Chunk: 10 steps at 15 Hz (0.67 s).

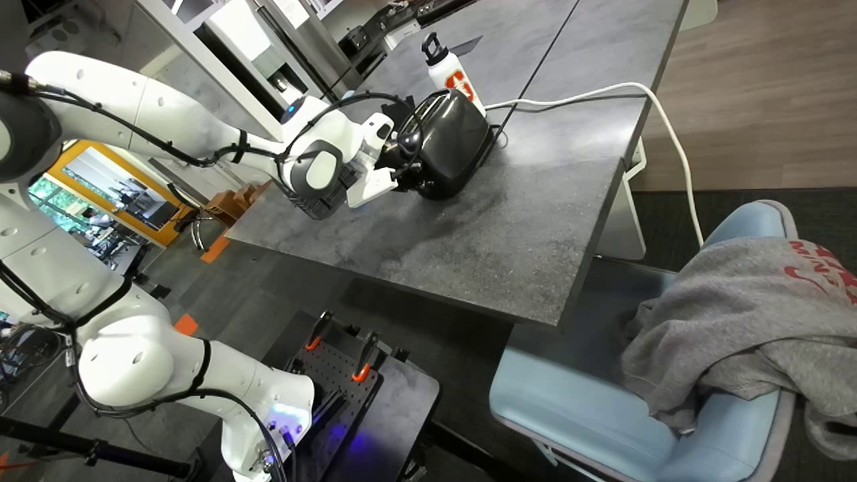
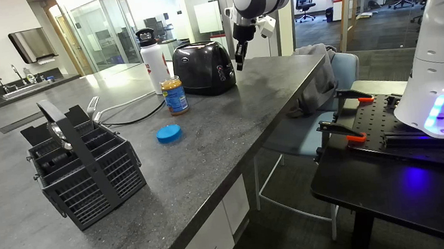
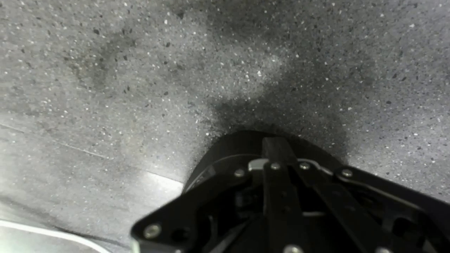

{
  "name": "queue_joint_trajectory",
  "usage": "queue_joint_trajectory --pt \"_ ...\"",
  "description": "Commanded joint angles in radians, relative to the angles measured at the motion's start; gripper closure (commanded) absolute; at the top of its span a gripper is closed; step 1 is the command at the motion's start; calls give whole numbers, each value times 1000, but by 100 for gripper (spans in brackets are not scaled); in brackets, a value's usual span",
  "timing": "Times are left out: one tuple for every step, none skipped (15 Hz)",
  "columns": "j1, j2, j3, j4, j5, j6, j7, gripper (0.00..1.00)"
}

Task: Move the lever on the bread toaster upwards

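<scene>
My hand (image 2: 240, 66) points down & hangs just beside the knob end of the bread toaster (image 2: 196, 67), above the desk (image 2: 208, 151). It's narrow: in wrist view the fingers (image 3: 281, 151) sit together, w/ the toaster's dark rounded edge showing around the tips. Can't tell if they touch it, & the lever's too small or hidden to make out. Toaster stands upright nr the desk's edge, slots up, knobs (image 2: 221, 73) on the end nearest me.

White bottle (image 2: 155, 67) w/ black cap (image 2: 145, 36) stands right by the toaster. Jar (image 2: 175, 98) w/ blue label is upright nr them, mouth uncovered; blue lid (image 2: 169, 133) lies flat close by. Dk gray basket (image 2: 82, 203) sits well apart from the toaster, same desk.

In an exterior view a white cord (image 1: 622, 86) crosses the desk & drops over the edge twd a lt blue chair (image 1: 569, 402), gray sweatshirt (image 1: 736, 328) draped on it.
</scene>
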Motion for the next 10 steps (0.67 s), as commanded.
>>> queue_joint_trajectory --pt "0 30 9 27 11 33 5 100" --pt "-2 35 13 32 15 33 3 100" --pt "-5 39 19 38 18 30 -1 100" --pt "-8 44 26 43 22 30 -4 100" --pt "-12 49 33 48 26 27 -9 100" --pt "-12 54 37 52 25 24 -9 100" --pt "-15 58 45 56 28 21 -11 100" --pt "-18 62 51 61 31 20 -12 100" --pt "-20 65 52 62 33 19 -12 100" --pt "-23 67 56 63 36 20 -13 100"
